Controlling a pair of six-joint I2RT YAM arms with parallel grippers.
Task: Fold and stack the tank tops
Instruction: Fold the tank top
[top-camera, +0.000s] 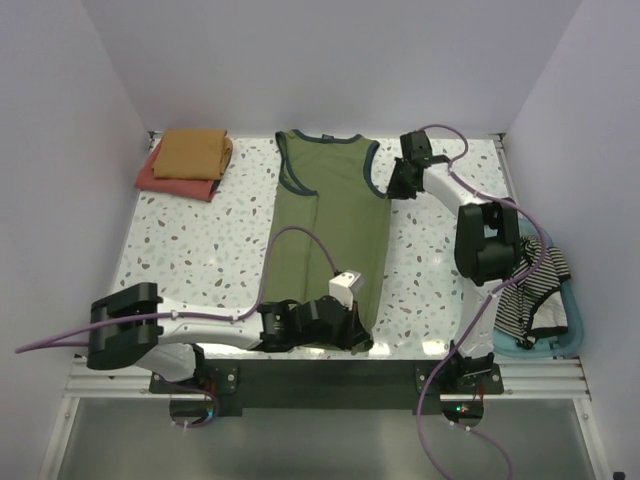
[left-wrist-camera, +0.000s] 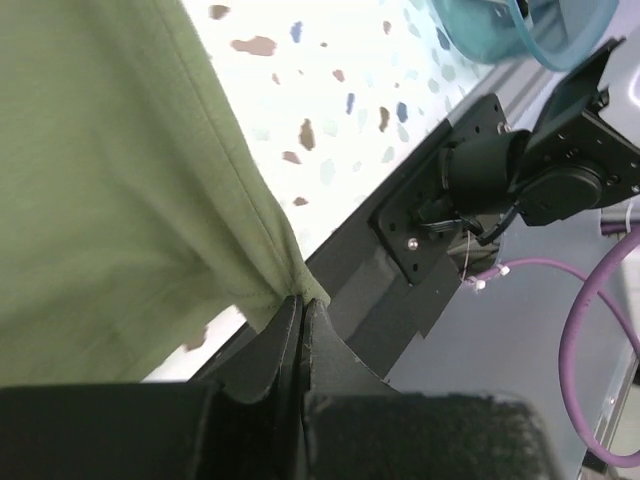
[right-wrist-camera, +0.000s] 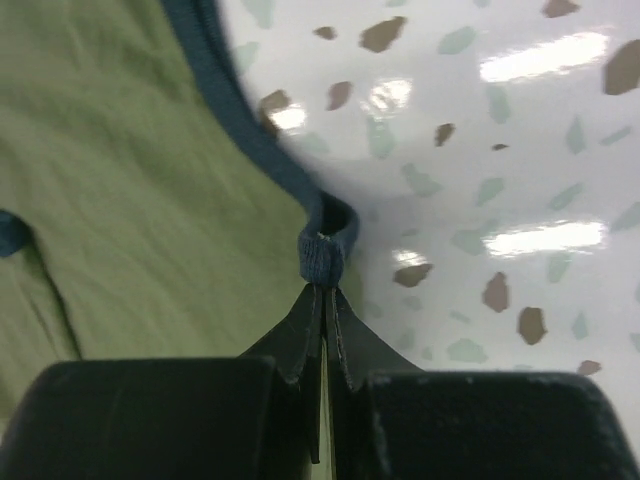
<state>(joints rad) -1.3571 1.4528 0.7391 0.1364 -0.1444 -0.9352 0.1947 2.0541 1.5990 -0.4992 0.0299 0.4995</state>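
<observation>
At table (top-camera: 200, 250) centre: 1 olive tank top (top-camera: 330, 230), flat. Left gripper (left-wrist-camera: 303, 310) pinches its 5 o'clock hem corner, right gripper (right-wrist-camera: 325, 295) its 1 o'clock armhole trim, probably to fold that side over.

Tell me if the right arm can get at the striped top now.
Probably not yet: the right gripper is shut on the green top's navy trim; the striped top lies in the basket.
</observation>
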